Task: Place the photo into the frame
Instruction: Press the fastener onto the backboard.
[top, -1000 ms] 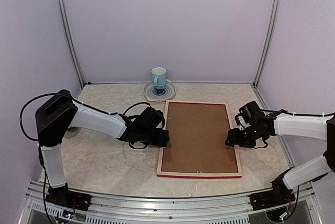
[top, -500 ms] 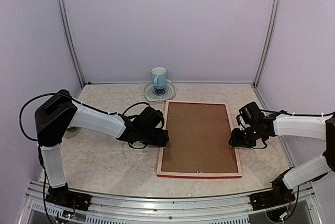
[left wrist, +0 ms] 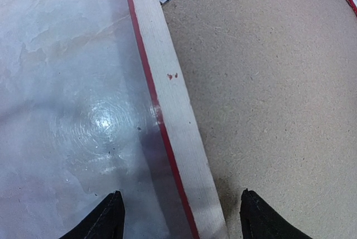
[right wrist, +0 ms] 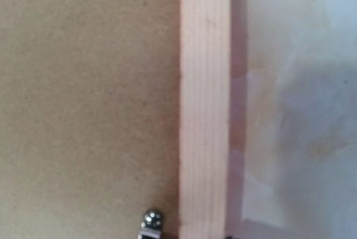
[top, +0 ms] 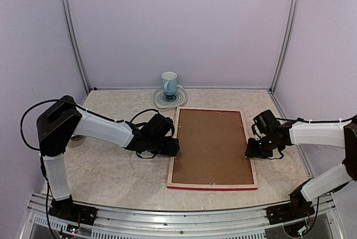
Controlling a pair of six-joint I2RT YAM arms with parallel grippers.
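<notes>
The black two-finger gripper (top: 252, 153) on the right arm has partly closed and crept a bit along the right-hand rail of the red-edged rectangular wooden picture frame (top: 212, 186). It's gone toward the frame's near end and drifted slightly outward, so less of it hangs over the rail than a second ago.

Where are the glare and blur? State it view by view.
Left wrist: sharp, with a round glare patch on the glossy table beside the frame; right wrist: soft focus throughout, frame rail very close; top external: evenly lit, no glare.
</notes>
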